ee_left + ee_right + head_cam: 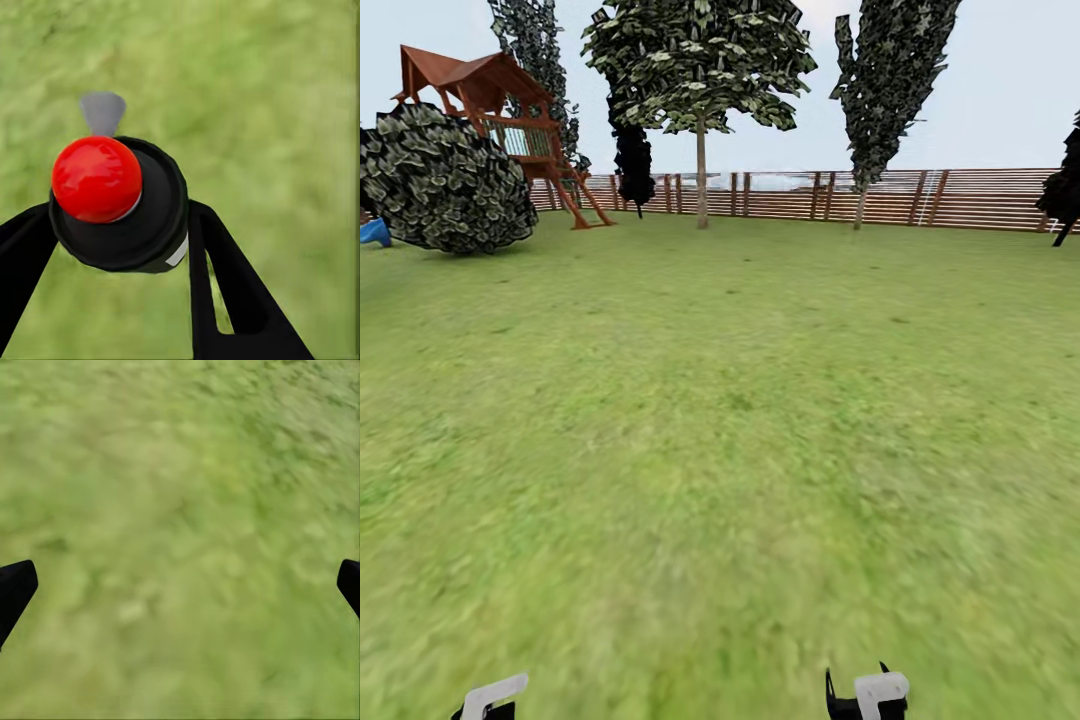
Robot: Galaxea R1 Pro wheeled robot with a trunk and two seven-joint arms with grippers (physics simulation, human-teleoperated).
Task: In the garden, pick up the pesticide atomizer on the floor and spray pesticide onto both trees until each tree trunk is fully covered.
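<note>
Here, one atomizer (112, 202) in left gripper (120, 247), several trees (700, 90)

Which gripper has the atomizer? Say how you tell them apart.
The left gripper: its fingers clamp the pesticide atomizer, a black body with a red knob. The right gripper is spread wide over bare grass.

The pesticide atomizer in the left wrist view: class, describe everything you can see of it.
The pesticide atomizer is seen from above: a round, matte black body topped by a glossy red ball-shaped cap, with a small grey flared nozzle sticking out from behind it. A pale patch shows on its lower edge. It sits between the left gripper's two black fingers, which press against its sides, held above blurred green grass. Its lower body is hidden.
</note>
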